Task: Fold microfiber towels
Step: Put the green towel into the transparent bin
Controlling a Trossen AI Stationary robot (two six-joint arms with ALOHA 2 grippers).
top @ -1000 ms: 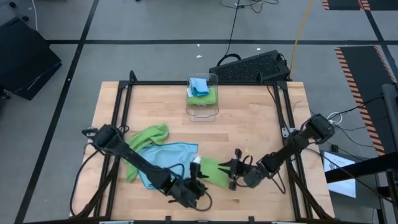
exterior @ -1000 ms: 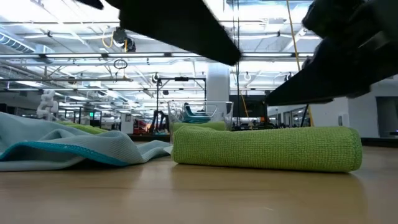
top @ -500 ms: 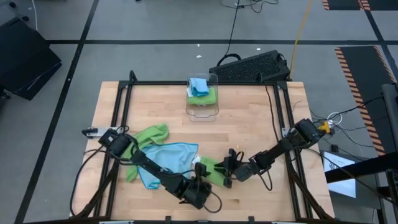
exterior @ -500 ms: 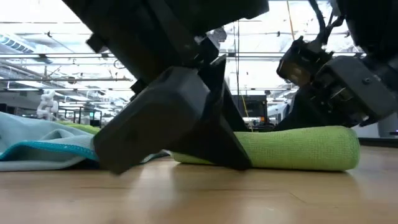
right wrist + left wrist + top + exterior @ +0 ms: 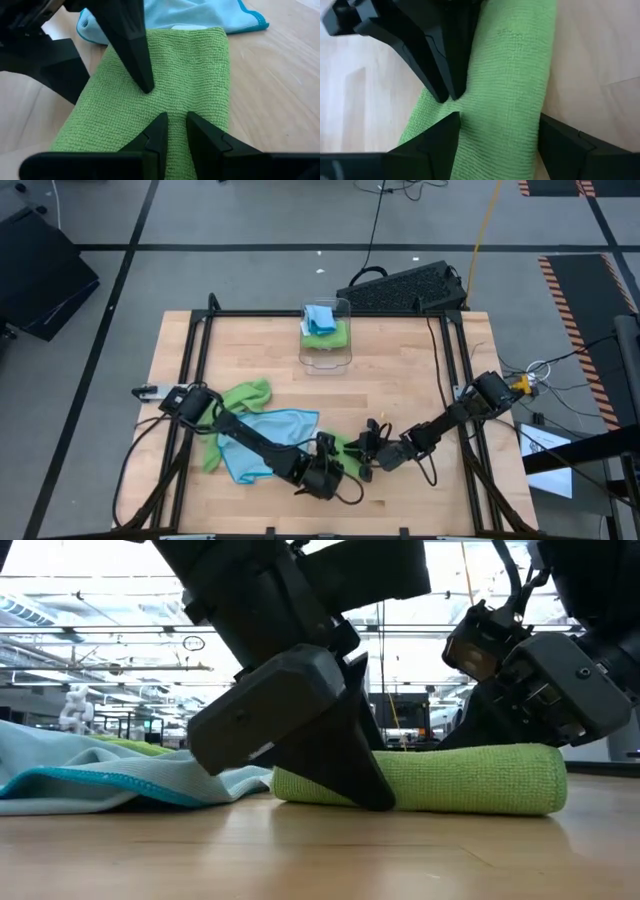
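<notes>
From above, both hands meet at the folded green towel (image 5: 345, 455) near the bench's (image 5: 400, 380) front edge. In the left wrist view, your left hand (image 5: 497, 132) straddles it, spread wide; in the right wrist view, your right hand (image 5: 175, 131), nearly closed, presses its top. The cloth looks soft, light and limp, so take it by a doubled edge.

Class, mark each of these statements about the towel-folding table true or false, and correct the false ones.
1. Both grippers are at the folded green towel. True.
2. The left gripper has its fingers spread across the towel. True.
3. The right gripper is wide open. False: its fingers are nearly together, pinching the green fabric.
4. The clear plastic bin is empty. False: it holds green and blue cloth.
5. The light blue towel lies on top of the folded green towel. False: it lies spread beside it.
</notes>
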